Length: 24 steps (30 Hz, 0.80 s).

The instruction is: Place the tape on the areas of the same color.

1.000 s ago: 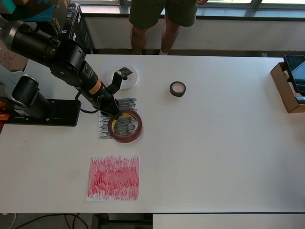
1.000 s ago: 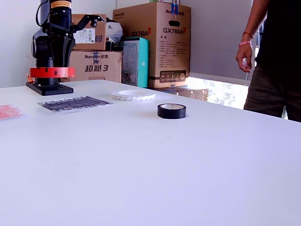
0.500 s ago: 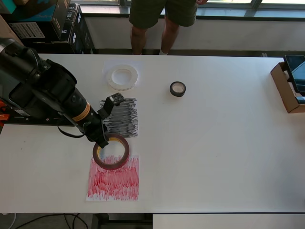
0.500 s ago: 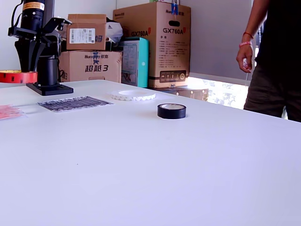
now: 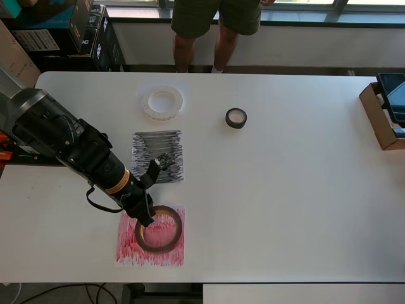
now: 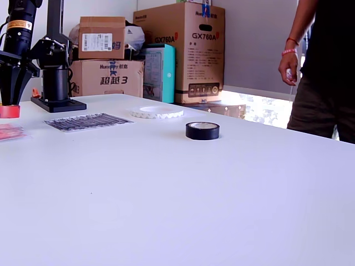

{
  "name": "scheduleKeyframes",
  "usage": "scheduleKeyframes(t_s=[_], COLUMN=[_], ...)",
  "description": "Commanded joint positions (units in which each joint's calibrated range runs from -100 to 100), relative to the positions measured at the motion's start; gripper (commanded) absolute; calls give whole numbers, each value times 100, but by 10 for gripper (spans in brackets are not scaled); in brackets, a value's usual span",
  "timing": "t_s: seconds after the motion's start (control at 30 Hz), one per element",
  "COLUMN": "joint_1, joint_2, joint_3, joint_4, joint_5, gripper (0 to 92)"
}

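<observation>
From the overhead camera I see my gripper (image 5: pixel 152 199) clamped on the dark-red tape roll (image 5: pixel 159 230): one finger reaches down inside the ring against its yellowish inner core at the rim nearest the arm, while the gripper's camera mount sticks out away from the roll, over the lower edge of the black scribbled sheet (image 5: pixel 157 156). The roll sits over the upper part of the red scribbled sheet (image 5: pixel 150 236), its outline falling wholly within the sheet. In the exterior view only a sliver of the red roll (image 6: pixel 9 111) shows at that view's left edge, and it hangs clearly above the red sheet (image 6: pixel 11 132), so I read it as held in the air rather than resting on the paper. The arm (image 5: pixel 63 145) runs off toward the overhead view's left, where its black base (image 6: pixel 57 103) stands on the white table (image 5: pixel 291 190). The translucent-white tape ring (image 5: pixel 163 102) lies flat on the plain white sheet (image 5: pixel 147 88) just beyond the black sheet (the paper barely stands out from the tabletop). The small black tape roll (image 5: pixel 236 118) lies on bare table to the overhead view's right of the white ring, well apart from all three sheets. A person in dark shorts (image 5: pixel 215 19) stands at the far side of the table, cardboard boxes (image 6: pixel 186 52) are stacked behind it, and an open cardboard box (image 5: pixel 381 117) sits at the overhead view's right edge.
</observation>
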Motion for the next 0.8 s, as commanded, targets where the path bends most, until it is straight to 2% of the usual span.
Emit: scheduleKeyframes(t_s=[0.0,0.77], joint_1=[-35,-43], joint_2=[38,600], joint_3=[-11,53], joint_4=[-14,-31], joint_5=[-40,-32], gripper=[120,138])
